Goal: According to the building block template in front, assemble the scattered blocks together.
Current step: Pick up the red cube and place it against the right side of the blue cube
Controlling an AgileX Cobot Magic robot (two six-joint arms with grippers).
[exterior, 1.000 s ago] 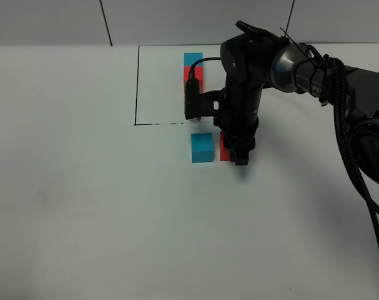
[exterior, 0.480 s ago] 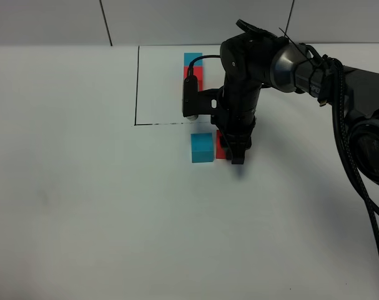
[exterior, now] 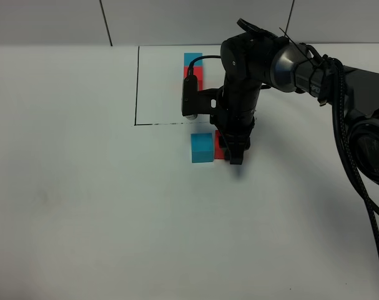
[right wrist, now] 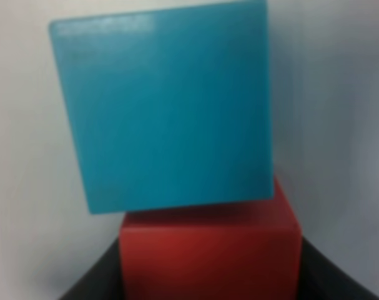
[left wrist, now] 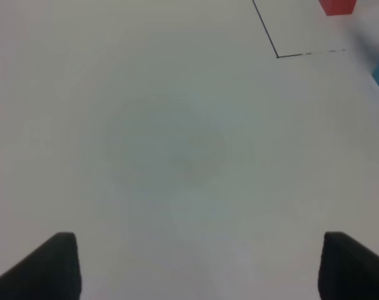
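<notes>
The template, a cyan cube (exterior: 193,59) joined to a red cube (exterior: 194,74), sits at the back inside a thin black drawn rectangle (exterior: 137,87). The loose cyan cube (exterior: 201,147) stands just in front of the frame line. The loose red cube (exterior: 221,147) is pressed against its right side, held in my right gripper (exterior: 234,152). In the right wrist view the red cube (right wrist: 209,250) sits between the fingers, touching the cyan cube (right wrist: 167,106). My left gripper (left wrist: 195,265) is open over bare table; only its fingertips (left wrist: 49,265) show.
The white table (exterior: 83,206) spreads wide to the left and front. My right arm (exterior: 314,72) and its cables (exterior: 358,181) cross the right side. A grey wall runs along the back edge.
My right gripper has slid the red cube left until it touches the cyan cube. The left gripper's earlier state is not shown.
</notes>
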